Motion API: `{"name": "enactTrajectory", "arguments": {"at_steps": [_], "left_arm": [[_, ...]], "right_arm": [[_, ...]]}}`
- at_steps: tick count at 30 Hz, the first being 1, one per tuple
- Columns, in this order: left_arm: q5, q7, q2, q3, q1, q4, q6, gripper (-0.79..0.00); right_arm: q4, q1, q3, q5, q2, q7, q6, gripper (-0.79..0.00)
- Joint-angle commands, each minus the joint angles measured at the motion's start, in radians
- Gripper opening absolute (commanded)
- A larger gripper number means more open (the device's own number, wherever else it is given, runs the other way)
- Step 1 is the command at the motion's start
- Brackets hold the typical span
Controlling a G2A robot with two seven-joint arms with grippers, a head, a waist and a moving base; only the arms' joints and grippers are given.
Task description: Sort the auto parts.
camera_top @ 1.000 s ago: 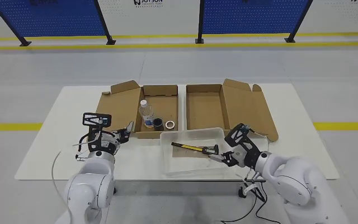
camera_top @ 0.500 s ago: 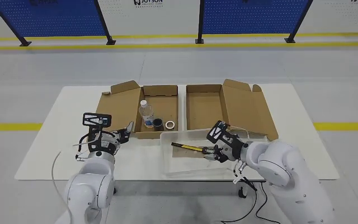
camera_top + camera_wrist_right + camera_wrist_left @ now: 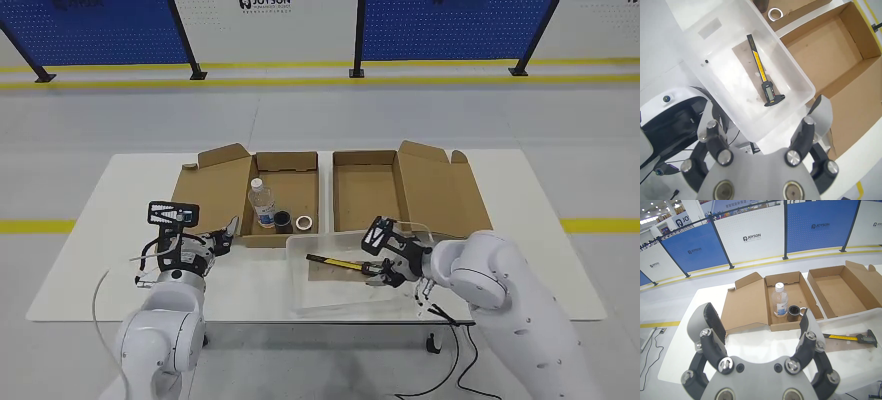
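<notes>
While its fingers [image 3: 821, 109] gape, the right gripper [image 3: 765, 100] overhangs the caliper [image 3: 758, 64].

I see the white desk [image 3: 100, 240] carrying a left box [image 3: 212, 195] and right box [image 3: 365, 200], open, side by side, a clear bin [image 3: 340, 237] just in front.

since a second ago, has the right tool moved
Yes. In the top view the right tool has shifted from the clear bin's right end inward over the bin, close to the caliper's head.
</notes>
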Motion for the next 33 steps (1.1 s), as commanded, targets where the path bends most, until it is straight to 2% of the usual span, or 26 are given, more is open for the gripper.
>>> {"name": "enactTrajectory", "arguments": {"at_steps": [1,26,30,33], "left_arm": [[0.0,0.0,0.0,0.0,0.0,0.0,0.0,0.0],[0.0,0.0,0.0,0.0,0.0,0.0,0.0,0.0],[0.0,0.0,0.0,0.0,0.0,0.0,0.0,0.0],[0.0,0.0,0.0,0.0,0.0,0.0,0.0,0.0]], "right_arm": [[0.0,-0.001,0.0,-0.001,0.0,0.0,0.002,0.0],[0.0,-0.006,-0.008,-0.004,-0.001,-0.024,0.003,0.0],[0.017,0.019,-0.037,-0.011,-0.002,-0.03,-0.007,0.0],[0.047,0.056,-0.071,0.001,-0.007,0.01,-0.002,0.0]]}}
